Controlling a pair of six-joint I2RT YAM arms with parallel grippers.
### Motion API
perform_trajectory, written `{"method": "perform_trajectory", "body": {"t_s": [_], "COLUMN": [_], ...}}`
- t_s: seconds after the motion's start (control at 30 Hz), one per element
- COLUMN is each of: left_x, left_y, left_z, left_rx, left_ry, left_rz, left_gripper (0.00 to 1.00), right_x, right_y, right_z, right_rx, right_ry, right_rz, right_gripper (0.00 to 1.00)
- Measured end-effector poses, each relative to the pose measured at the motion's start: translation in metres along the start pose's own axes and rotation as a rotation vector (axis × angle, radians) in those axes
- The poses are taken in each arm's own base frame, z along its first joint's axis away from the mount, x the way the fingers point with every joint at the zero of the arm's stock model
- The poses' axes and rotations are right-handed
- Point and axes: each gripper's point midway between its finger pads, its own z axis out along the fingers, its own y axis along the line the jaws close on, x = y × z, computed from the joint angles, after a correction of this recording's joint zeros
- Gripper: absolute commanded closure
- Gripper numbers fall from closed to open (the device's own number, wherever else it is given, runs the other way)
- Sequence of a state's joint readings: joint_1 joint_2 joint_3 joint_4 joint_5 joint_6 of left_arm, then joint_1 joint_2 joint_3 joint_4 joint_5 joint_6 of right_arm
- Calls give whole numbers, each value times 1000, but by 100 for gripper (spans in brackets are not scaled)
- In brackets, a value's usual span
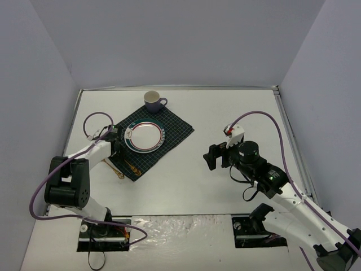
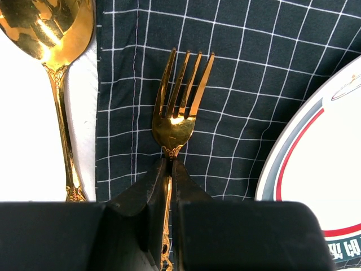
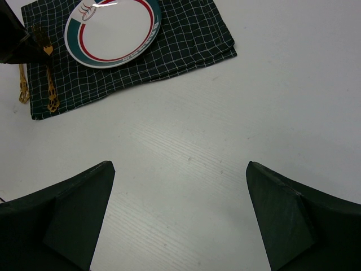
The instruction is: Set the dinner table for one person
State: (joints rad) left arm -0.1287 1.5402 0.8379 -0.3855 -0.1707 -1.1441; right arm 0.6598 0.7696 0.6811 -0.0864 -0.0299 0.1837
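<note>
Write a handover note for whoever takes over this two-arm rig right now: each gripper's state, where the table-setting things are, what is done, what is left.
Left gripper: shut on the handle of the fork, at the checked cloth beside the plate.
Right gripper: open, empty, above bare dinner table.
Done: plate on the cloth; cup on the table past the cloth's far corner.
Spoon: on the table just off the cloth's edge, alongside the fork.
Left: release the fork; probably reposition the spoon. No knife in view.
</note>
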Motion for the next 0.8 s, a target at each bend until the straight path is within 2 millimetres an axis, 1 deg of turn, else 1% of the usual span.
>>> {"method": "perform_trajectory", "body": {"t_s": [0.3, 0.47, 0.6, 0.7, 0.8], "left_x": [1, 1, 2, 2, -5], "left_y": [0, 2, 5, 8, 5], "left_z": [0, 0, -3, -8, -20], "left_rx": [2, -1, -15, -31, -25], "left_ry": [5, 8, 18, 23, 11], "left_rz": [22, 38, 54, 67, 70], "left_gripper": [99, 79, 67, 62, 59], "right_x": [-1, -1, -1, -1, -1], "right_y": [0, 0, 0, 0, 0], "right_z": [-1, -1, -1, -1, -1], "right_rx": [-1, -2, -2, -2, -2], "right_ry": [-6, -6, -6, -6, -6], "right_rz": [0, 0, 0, 0, 0], "right_gripper": [0, 0, 0, 0, 0]}}
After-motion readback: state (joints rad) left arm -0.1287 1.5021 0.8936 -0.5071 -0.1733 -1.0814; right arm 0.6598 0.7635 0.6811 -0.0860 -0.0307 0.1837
